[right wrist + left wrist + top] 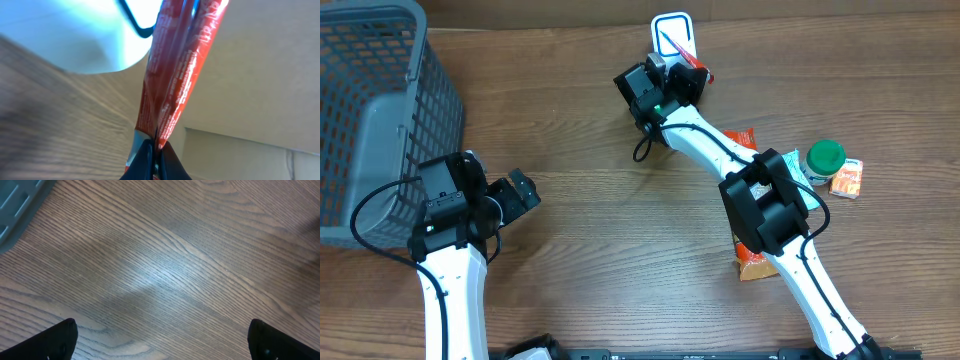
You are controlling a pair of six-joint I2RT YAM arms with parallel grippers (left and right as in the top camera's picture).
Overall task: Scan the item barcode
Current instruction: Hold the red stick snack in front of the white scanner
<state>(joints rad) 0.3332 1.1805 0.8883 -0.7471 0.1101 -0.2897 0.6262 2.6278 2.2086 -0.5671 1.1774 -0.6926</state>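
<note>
Right hand (156,152): pinched shut on one end of a red packet (175,75).
Red packet: held at the far edge of the table (590,260), against a white blue-rimmed pad (670,30).
Left hand (520,190): spread wide, holding nothing, above bare wood near the left edge.
Basket (380,130): grey, at the far left corner.

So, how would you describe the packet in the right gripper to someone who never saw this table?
Find the grey basket at the left, then go right along the far edge to the white pad with a blue outline. Beside it, the right gripper is shut on a thin red packet. The orange packets lie loose; this one alone is gripped.
</note>
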